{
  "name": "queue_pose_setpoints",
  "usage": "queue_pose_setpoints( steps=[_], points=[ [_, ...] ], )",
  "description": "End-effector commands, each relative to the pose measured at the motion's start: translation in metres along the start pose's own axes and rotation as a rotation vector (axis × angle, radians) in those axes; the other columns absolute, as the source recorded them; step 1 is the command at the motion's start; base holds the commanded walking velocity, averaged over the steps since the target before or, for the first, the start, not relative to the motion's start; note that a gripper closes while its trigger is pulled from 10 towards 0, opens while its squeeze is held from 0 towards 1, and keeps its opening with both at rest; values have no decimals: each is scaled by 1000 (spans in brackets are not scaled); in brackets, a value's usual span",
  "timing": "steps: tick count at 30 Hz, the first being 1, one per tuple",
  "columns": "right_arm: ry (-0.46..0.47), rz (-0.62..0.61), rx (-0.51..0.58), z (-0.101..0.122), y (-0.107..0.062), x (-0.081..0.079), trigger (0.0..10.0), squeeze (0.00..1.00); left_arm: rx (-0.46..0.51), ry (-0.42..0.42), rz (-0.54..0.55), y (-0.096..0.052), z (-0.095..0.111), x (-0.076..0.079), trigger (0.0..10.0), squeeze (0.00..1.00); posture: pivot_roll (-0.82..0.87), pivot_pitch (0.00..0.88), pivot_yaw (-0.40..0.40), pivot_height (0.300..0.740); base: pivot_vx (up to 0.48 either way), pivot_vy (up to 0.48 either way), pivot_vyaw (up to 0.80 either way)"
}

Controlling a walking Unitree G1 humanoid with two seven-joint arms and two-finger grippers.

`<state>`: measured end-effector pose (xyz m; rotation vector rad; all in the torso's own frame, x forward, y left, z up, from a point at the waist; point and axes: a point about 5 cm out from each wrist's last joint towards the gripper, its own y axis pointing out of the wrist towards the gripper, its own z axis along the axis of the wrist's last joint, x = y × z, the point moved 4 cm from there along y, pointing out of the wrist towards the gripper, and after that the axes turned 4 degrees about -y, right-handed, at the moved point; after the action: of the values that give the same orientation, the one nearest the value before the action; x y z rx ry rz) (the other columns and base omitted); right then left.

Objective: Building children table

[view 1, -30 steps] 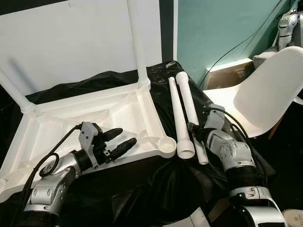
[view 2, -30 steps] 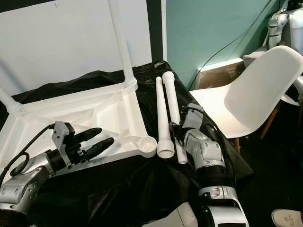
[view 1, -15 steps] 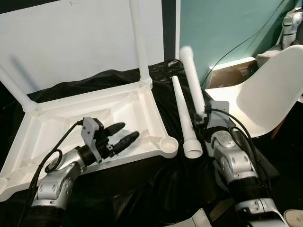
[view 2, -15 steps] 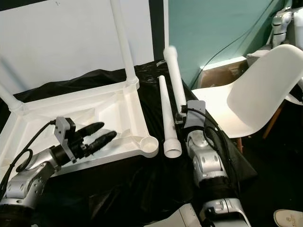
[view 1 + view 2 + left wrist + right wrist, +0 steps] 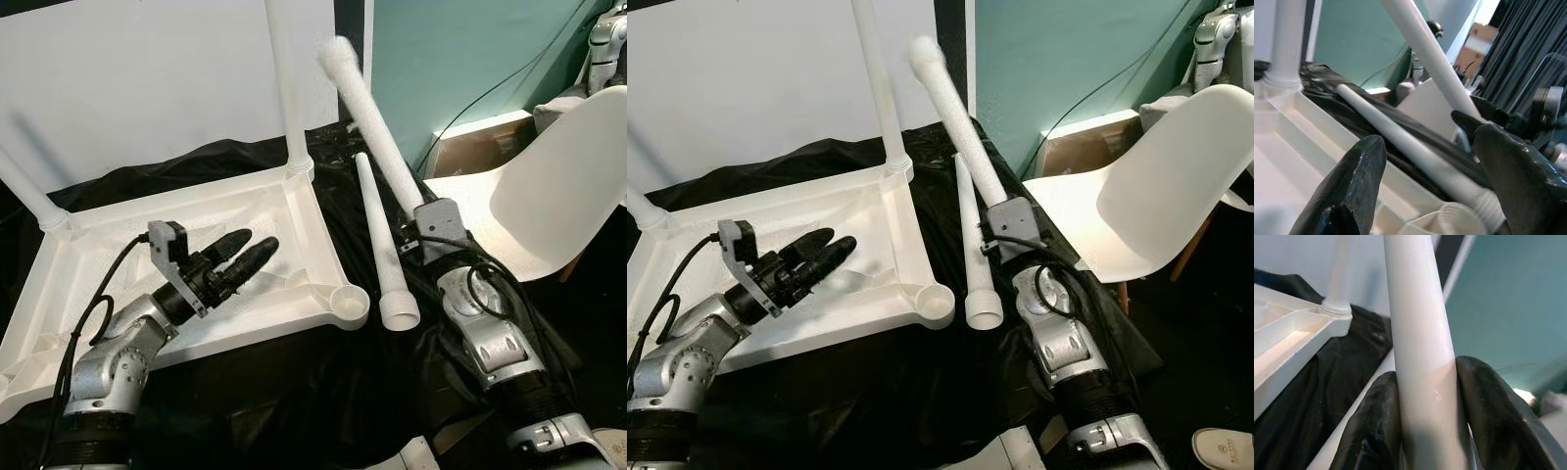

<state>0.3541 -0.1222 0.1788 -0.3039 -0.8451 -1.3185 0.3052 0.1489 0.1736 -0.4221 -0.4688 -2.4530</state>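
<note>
Assembly looks to us about half finished: the upturned white tabletop (image 5: 186,255) lies underside up on the black sheet (image 5: 323,392), with one leg (image 5: 284,88) standing in its far corner socket and a second fitted leg (image 5: 24,181) rising from the far left corner; the near corner socket (image 5: 348,304) beside the loose parts is empty, so we judge at least one more leg, likely two, must go in. Our right gripper (image 5: 1425,431) is pinched on a white table leg (image 5: 377,127), fingers (image 5: 1488,411) pressed against its sides, holding it raised off the sheet and tilted toward the wall; another loose leg (image 5: 382,245) lies on the sheet just beside the tabletop's right edge, its wide end (image 5: 400,315) near the empty socket. Our left gripper (image 5: 243,257) hovers over the tabletop's ribbed underside, fingers slightly spread and holding nothing. As for the surroundings, the black sheet is crumpled and glossy; behind stands a white wall panel (image 5: 147,88) next to a teal wall (image 5: 470,59); a white moulded chair (image 5: 558,196) stands to our right, and a cardboard box (image 5: 470,147) sits behind it.
</note>
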Motion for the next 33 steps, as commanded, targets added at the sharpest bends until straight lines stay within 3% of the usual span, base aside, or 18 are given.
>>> queue_pose_setpoints(
  steps=[1, 3, 4, 5, 6, 7, 8, 9, 11, 12, 23, 29, 30, 31, 32, 33],
  points=[
    [-98, 22, 129, 20, 1, -2, 0, 0, 30, -37, -7, -1, 4, 0, 10000, 0, -88, 0, 95, 740, 0, 0, 0],
    [-98, 22, 129, 20, 1, -2, 0, 0, 30, -37, -7, -1, 4, 0, 10000, 0, -88, 0, 95, 740, 0, 0, 0],
    [-155, 47, 176, 24, 0, -4, 0, 0, 57, -40, 2, 1, 6, -2, 10000, 0, -89, 0, 93, 740, 0, 0, 0],
    [-215, 79, 228, 29, -2, -8, 0, 0, 118, -70, 9, 4, 13, -5, 10000, 1000, -90, 0, 91, 740, 0, 0, 0],
    [-215, 79, 228, 29, -2, -8, 0, 0, 118, -70, 9, 4, 13, -5, 10000, 1000, -90, 0, 91, 740, 0, 0, 0],
    [-299, 118, 296, 35, -5, -16, 0, 0, 188, -110, 20, 8, 22, -8, 10000, 1000, -91, 0, 91, 740, 0, 0, 0],
    [-299, 118, 296, 35, -5, -16, 0, 0, 188, -110, 20, 8, 22, -8, 10000, 1000, -91, 0, 91, 740, 0, 0, 0],
    [-365, 156, 355, 40, -9, -23, 0, 0, 252, -154, 37, 12, 31, -12, 10000, 1000, -90, 0, 91, 740, 0, 0, 0],
    [-406, 185, 396, 42, -12, -30, 0, 0, 297, -189, 54, 16, 37, -15, 10000, 941, -89, 0, 90, 740, 0, 0, 0],
    [-431, 204, 424, 44, -15, -34, 0, 0, 320, -209, 63, 19, 40, -17, 10000, 0, -88, 0, 89, 740, 0, 0, 0],
    [-520, 250, 555, 48, -26, -48, 0, 0, 324, -225, 147, 38, 40, -25, 10000, 0, -85, 0, 91, 740, 0, 0, 0],
    [-533, 279, 576, 44, -31, -54, 0, 0, 355, -226, 162, 40, 46, -26, 10000, 0, -83, 0, 91, 740, 0, 0, 0],
    [-525, 282, 570, 41, -33, -56, 0, 0, 382, -223, 148, 41, 51, -24, 902, 0, -81, 0, 90, 740, 0, 0, 0],
    [-510, 275, 553, 38, -32, -56, 0, 0, 404, -217, 141, 42, 55, -22, 0, 0, -80, 0, 90, 740, 0, 0, 0],
    [-483, 251, 524, 36, -30, -52, 4824, 0, 429, -197, 118, 41, 61, -18, 0, 0, -81, 0, 91, 740, 0, 0, 0],
    [-483, 251, 524, 36, -30, -52, 4824, 0, 429, -197, 118, 41, 61, -18, 0, 0, -81, 0, 91, 740, 0, 0, 0]
  ],
)
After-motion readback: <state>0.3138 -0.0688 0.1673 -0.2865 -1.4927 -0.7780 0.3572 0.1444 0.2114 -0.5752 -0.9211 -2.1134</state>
